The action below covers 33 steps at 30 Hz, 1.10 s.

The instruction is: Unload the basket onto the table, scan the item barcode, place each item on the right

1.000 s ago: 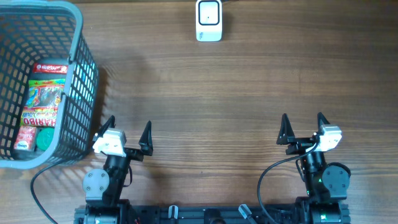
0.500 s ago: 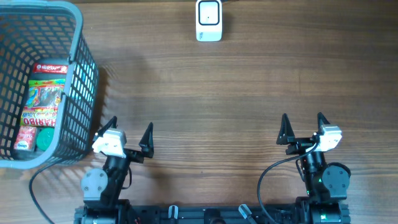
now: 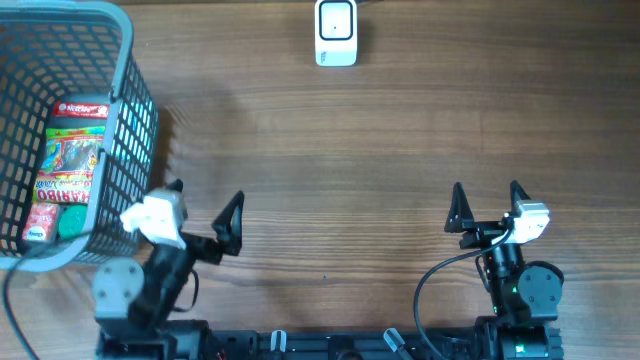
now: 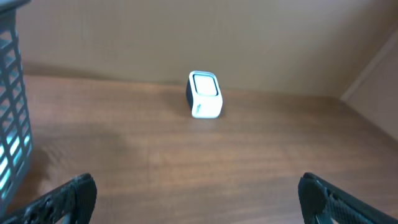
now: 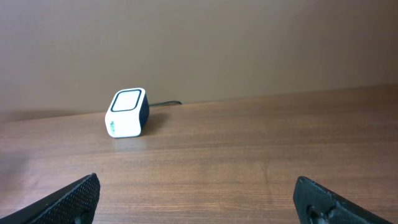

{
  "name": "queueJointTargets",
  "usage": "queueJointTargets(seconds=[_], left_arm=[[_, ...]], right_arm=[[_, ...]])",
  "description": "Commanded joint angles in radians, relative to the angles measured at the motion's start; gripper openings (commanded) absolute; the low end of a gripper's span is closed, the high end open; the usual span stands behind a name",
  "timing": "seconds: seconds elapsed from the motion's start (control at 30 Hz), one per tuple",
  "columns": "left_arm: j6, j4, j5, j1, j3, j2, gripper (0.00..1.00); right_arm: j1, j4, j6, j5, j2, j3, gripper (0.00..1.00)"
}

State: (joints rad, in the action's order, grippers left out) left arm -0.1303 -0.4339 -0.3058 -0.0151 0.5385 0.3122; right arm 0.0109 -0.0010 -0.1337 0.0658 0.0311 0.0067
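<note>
Several glossy candy packets lie inside the grey plastic mesh basket [image 3: 137, 80], left of and slightly ahead of the left claw [image 3: 207, 195], whose fingers stand wide apart, empty. The right claw [image 3: 486, 190] is likewise spread and empty. Ahead of both, smooth wood-grain table [image 3: 350, 150] runs open to the boxy white scanner [image 3: 336, 32].

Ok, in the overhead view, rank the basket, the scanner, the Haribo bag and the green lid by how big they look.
1. basket, by far the largest
2. Haribo bag
3. scanner, clearly smaller than the bag
4. green lid, smallest as seen, though the basket wall partly hides it
</note>
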Motion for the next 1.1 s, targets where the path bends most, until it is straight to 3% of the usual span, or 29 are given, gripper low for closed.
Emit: queueJointTargets(seconds=[0.0,0.17,0.27,0.47,0.63,0.8,0.9,1.07], left_arm=[[-0.009,-0.09,-0.017,-0.004,0.271,0.216,1.0],[-0.004,-0.473,-0.168,-0.003,0.713,0.474,1.0],[0.021,-0.536,-0.156,-0.003,0.752,0.522,1.0],[-0.013,-0.621,0.093,-0.002,0.9,0.616,1.0],[-0.153,-0.855,0.296,0.019,1.291,0.877,1.0],[-0.331,-1.029,0.33,0.161,1.62,1.112,1.0],[-0.468,-1.075,0.33,0.327,1.645,1.169,1.0],[-0.594,-1.161,0.33,0.589,1.638,1.22,1.0]], right_arm=[[0.003,0.003,0.001,-0.016,0.005,-0.002,1.0],[0.003,0.002,0.001,-0.016,0.005,-0.002,1.0],[0.003,0.002,0.001,-0.016,0.005,-0.002,1.0],[0.003,0.002,0.001,-0.016,0.005,-0.002,1.0],[0.003,0.002,0.001,-0.016,0.005,-0.002,1.0],[0.003,0.002,0.002,-0.016,0.005,-0.002,1.0],[0.003,0.002,0.001,-0.016,0.005,-0.002,1.0],[0.003,0.002,0.001,-0.016,0.005,-0.002,1.0]])
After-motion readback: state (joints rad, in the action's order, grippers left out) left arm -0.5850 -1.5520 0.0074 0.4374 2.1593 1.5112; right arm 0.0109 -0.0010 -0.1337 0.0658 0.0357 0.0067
